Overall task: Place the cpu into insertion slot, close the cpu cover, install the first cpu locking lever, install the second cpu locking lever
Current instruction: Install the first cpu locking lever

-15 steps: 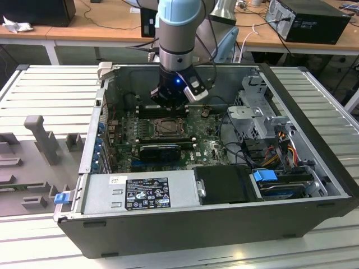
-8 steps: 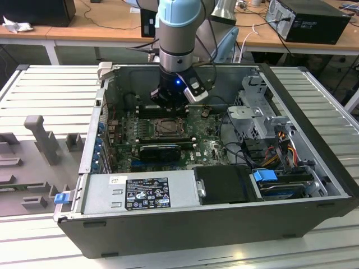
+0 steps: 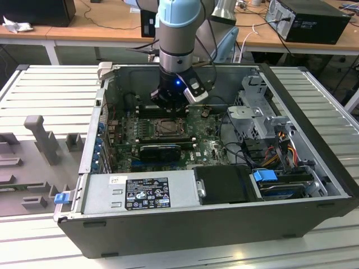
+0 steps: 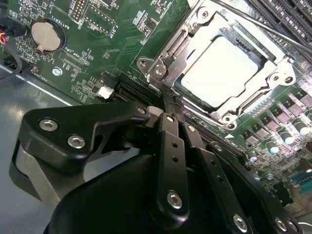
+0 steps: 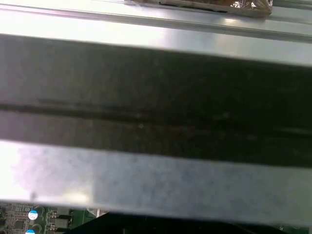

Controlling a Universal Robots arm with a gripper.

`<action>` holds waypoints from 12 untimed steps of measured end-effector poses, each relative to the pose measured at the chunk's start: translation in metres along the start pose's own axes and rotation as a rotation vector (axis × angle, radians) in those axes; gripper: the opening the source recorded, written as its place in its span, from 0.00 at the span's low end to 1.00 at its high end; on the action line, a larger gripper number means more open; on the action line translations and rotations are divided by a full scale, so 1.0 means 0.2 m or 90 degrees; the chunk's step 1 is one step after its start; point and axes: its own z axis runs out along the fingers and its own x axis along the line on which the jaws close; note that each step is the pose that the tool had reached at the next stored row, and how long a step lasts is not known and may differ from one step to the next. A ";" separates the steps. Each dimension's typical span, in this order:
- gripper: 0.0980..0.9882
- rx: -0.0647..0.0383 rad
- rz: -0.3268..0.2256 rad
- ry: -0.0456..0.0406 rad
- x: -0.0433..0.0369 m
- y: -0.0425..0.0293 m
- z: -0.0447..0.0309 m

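— Where does the chip sit?

— The cpu (image 4: 225, 69), a flat square with a pale, matte silvery top, lies in the insertion slot (image 4: 261, 61) on the green circuit board (image 4: 112, 29). The cpu cover (image 4: 183, 46), a thin stamped metal frame with a square window, lies flat around it, so the chip's top shows through the opening. In the exterior view the socket (image 3: 168, 128) appears as a dark square amid the board inside the open grey computer case (image 3: 314, 106).

— And the arm's tool?

— The gripper (image 4: 168, 100), of black, smooth-cast links joined by bright round screws, has its slim fingers drawn together with no gap between the tips. They hold nothing and rest at the corner of the cover's frame, beside its screw heads. A thin steel lever rod (image 4: 253, 24) runs straight along the far edge of the frame. In the exterior view the gripper (image 3: 170, 102) hangs just behind the socket.

— Anything else nearby?

— A round, shiny coin battery (image 4: 45, 35) sits on the board, well apart from the socket.
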 end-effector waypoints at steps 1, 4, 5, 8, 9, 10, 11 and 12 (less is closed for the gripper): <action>0.01 -0.001 0.000 -0.0007 -0.001 0.001 0.005; 0.01 0.001 0.000 0.0000 0.000 -0.001 0.008; 0.01 0.001 0.000 0.0001 0.000 -0.001 0.008; 0.01 0.000 0.000 -0.0001 0.000 -0.001 0.006; 0.01 0.000 0.000 -0.0003 -0.001 0.001 -0.012; 0.01 0.000 0.000 -0.0002 -0.001 0.003 -0.026; 0.01 0.000 0.000 -0.0001 -0.002 0.005 -0.045; 0.01 0.000 0.000 -0.0001 -0.002 0.006 -0.060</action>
